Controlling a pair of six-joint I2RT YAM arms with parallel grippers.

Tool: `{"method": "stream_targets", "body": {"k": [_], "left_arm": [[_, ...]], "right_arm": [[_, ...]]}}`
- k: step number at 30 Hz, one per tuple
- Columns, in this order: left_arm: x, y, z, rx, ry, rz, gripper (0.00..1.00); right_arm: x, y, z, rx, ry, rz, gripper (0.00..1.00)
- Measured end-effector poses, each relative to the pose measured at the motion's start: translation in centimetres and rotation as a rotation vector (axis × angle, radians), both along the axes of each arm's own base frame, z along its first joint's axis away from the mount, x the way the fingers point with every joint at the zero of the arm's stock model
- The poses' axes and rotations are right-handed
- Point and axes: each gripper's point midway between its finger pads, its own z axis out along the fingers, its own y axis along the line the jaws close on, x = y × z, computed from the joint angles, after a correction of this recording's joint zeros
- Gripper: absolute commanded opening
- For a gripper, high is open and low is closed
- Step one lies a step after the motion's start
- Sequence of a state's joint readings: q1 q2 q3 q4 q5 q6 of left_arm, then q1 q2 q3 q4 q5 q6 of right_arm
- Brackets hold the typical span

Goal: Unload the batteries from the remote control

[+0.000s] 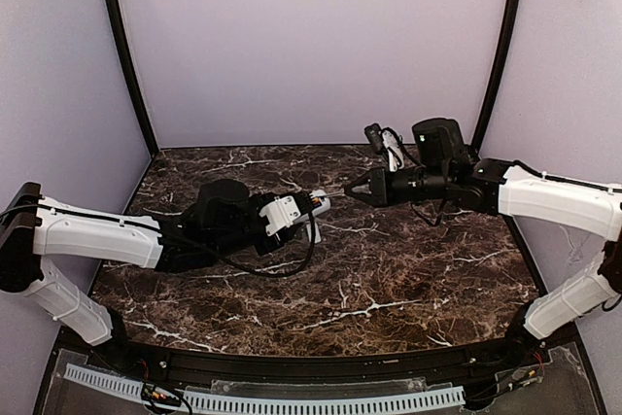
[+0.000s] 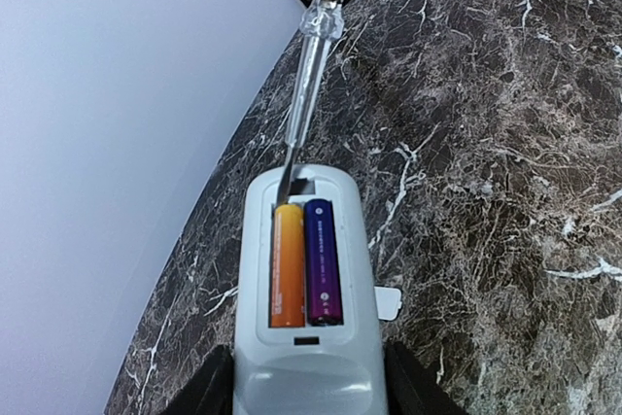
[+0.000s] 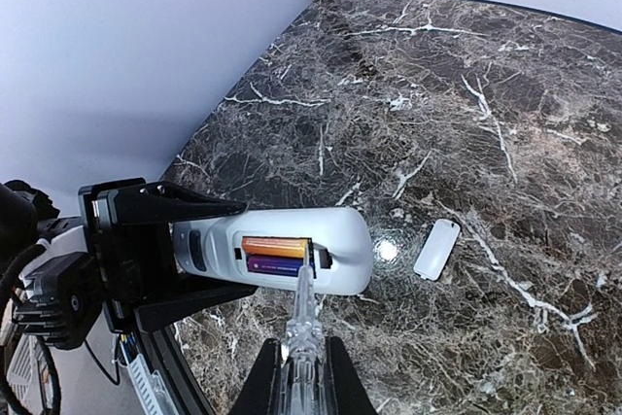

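Note:
My left gripper [image 2: 306, 388] is shut on the white remote control [image 2: 306, 211] and holds it above the table with the battery bay uncovered and facing up. Two batteries lie side by side in the bay, an orange battery [image 2: 288, 264] and a purple battery [image 2: 323, 259]. My right gripper [image 3: 303, 376] is shut on a clear-handled screwdriver [image 3: 303, 313]. Its flat tip [image 2: 286, 185] sits in the bay at the far end of the orange battery [image 3: 274, 246]. In the top view the two grippers meet mid-table, left gripper [image 1: 292, 213] and right gripper [image 1: 355, 188].
A small flat white cover piece [image 3: 436, 249] lies on the dark marble table [image 3: 486, 94] just beyond the remote's far end. Pale walls close in the table at the back and on both sides.

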State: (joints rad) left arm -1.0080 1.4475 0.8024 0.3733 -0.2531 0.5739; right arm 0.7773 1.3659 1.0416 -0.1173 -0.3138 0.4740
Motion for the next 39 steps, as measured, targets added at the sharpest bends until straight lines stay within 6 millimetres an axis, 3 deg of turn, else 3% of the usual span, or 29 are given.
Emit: {"method": "stream_targets", "body": {"k": [39], "left_arm": [[-0.8, 0.6, -0.6, 0.018, 0.009, -0.021, 0.00]], "right_arm": [[-1.0, 0.6, -0.8, 0.068, 0.044, 0.056, 0.00]]}}
